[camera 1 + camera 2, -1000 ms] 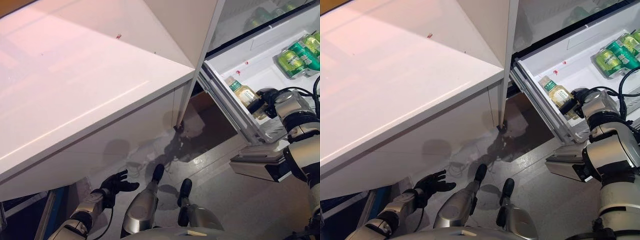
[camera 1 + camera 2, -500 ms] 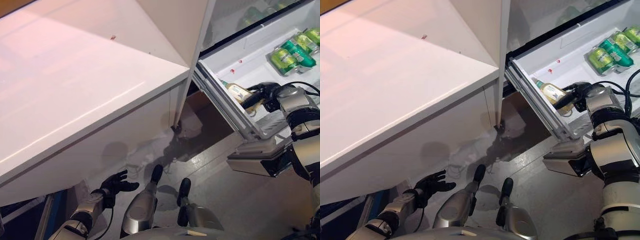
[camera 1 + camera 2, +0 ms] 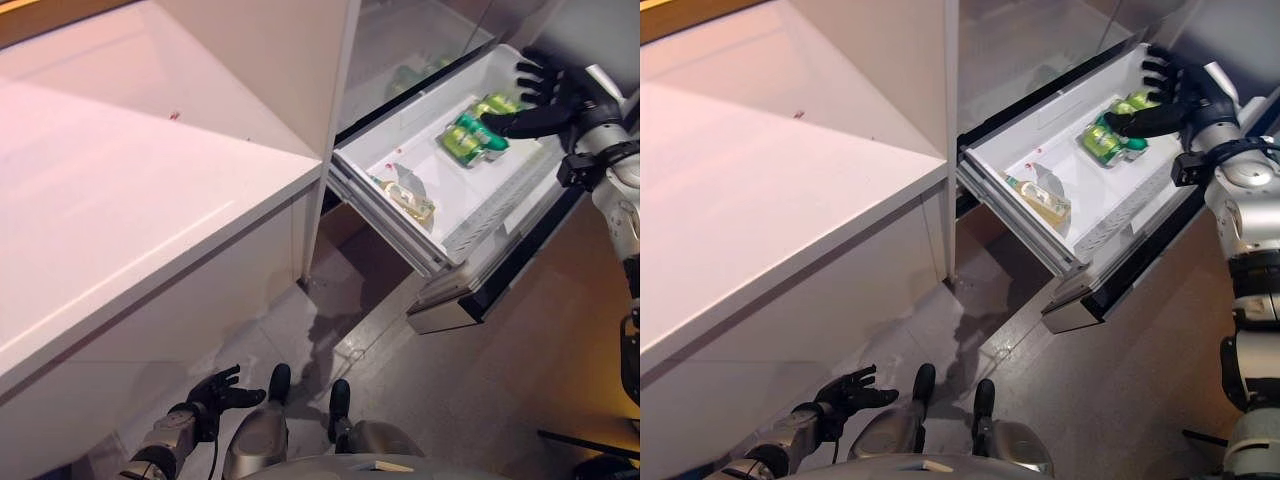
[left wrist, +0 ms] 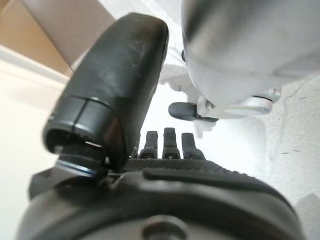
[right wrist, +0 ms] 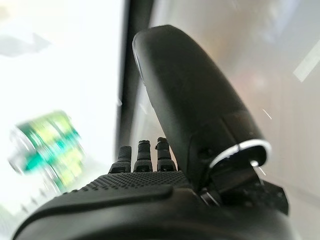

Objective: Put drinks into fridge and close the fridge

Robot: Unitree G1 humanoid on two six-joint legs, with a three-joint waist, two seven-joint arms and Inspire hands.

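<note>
The white fridge drawer [image 3: 452,225] stands pulled open. A clear bottle with a green label [image 3: 405,197] lies on its side near the drawer's front left corner. Green cans [image 3: 475,130] lie grouped at the drawer's far end, and they show in the right wrist view [image 5: 47,145]. My right hand [image 3: 545,95] is open with fingers spread, hovering at the far end of the drawer just past the cans, holding nothing. My left hand [image 3: 210,392] hangs low by the floor, open and empty.
A white counter [image 3: 120,200] fills the left, with a white upright panel [image 3: 320,120] between it and the fridge. The drawer's dark front panel [image 3: 500,280] juts out over the grey floor [image 3: 500,370].
The right hand has let go of the bottle, which now lies in the drawer, and moved to the drawer's far end by the green cans. The camera has shifted. The left hand is unchanged.
</note>
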